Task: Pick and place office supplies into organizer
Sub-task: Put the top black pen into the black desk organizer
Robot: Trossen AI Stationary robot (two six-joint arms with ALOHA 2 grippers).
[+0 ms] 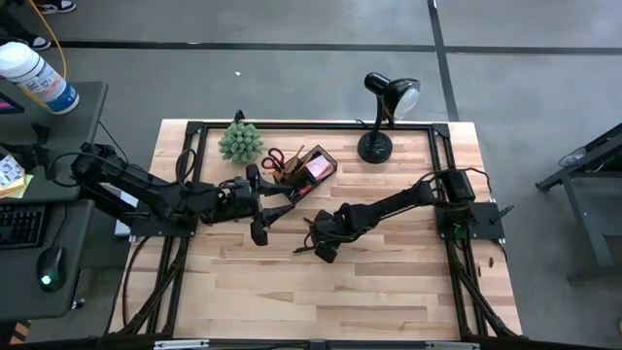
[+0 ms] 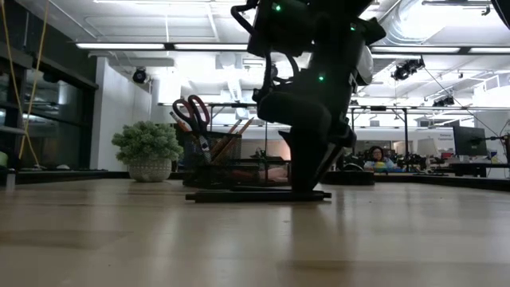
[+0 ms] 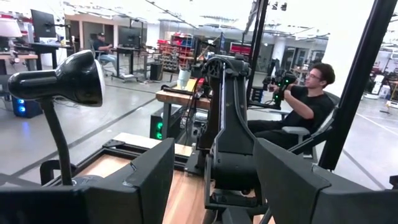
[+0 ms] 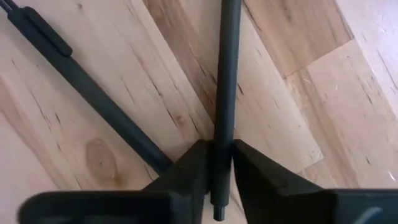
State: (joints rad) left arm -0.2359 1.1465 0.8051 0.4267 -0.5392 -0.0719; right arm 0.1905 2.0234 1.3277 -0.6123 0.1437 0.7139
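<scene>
Black pen [image 4: 224, 81] lying flat on bench [image 1: 389, 282] mid-way, clamped between right gripper [image 4: 219, 163] fingers, long axis running straight out ahead. Second pen [image 4: 93, 93] crossed beside it. Organizer [image 1: 303, 171] placed toward the back, near centre. Left gripper [image 3: 214, 180] fingers held apart, raised near organizer.

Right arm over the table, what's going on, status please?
Right gripper down at the table, fingers closed on a black pen. Second pen lies beside. Left gripper open, waiting near the organizer. Nothing blocking.

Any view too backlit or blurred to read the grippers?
Low view: bright ceiling lights backlight the right gripper into a silhouette. Right wrist view: fingers soft, but the pen between them and the table grain are readable. Left wrist view: near fingers dark.
</scene>
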